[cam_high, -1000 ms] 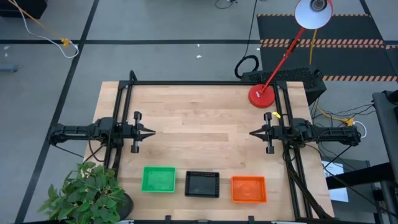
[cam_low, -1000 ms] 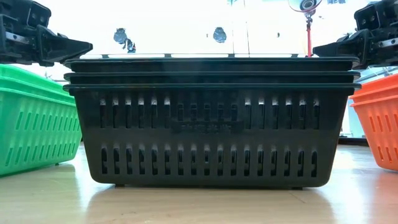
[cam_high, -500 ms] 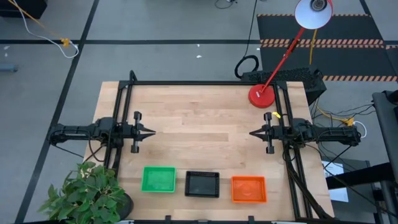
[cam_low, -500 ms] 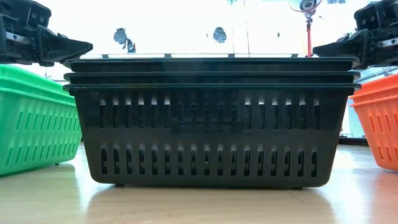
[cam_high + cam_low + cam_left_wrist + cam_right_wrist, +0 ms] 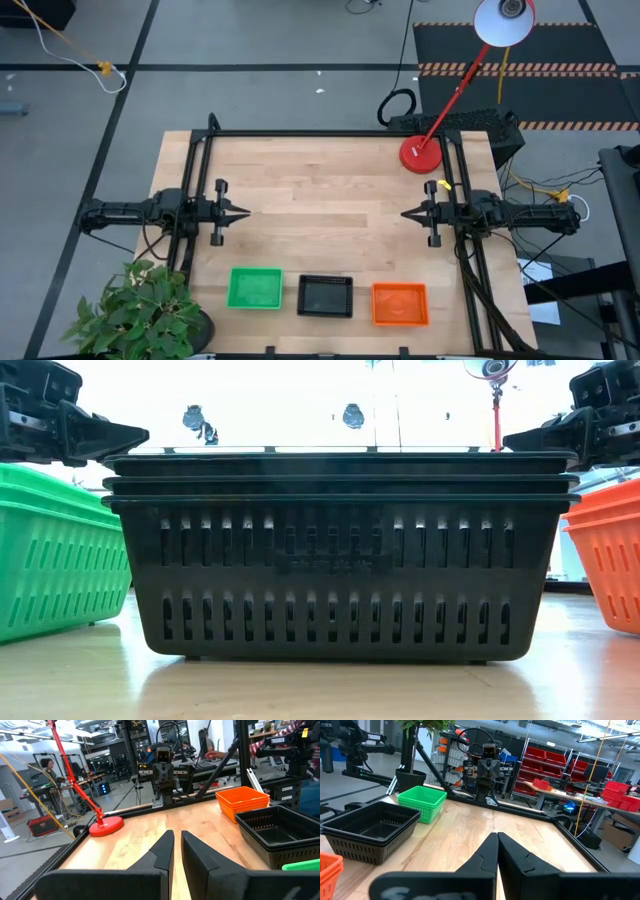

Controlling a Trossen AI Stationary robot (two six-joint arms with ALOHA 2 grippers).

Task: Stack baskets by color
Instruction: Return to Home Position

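Observation:
Three stacks of baskets stand in a row along the table's near edge: green (image 5: 254, 288) at the left, black (image 5: 326, 296) in the middle, orange (image 5: 400, 304) at the right. In the low view the black stack (image 5: 340, 560) shows three nested rims and rests on its bottom on the wood. My left gripper (image 5: 243, 212) hovers level at the table's left side, fingers nearly together with only a thin slit (image 5: 177, 842) and nothing between them. My right gripper (image 5: 405, 214) hovers level at the right side, shut and empty (image 5: 497, 840). Both are well behind the baskets.
A red lamp base (image 5: 421, 153) sits at the far right of the table, its arm slanting up to a white shade (image 5: 503, 20). A potted plant (image 5: 140, 310) stands off the near left corner. Black frame rails (image 5: 320, 134) border the table. Bare wood lies between the grippers.

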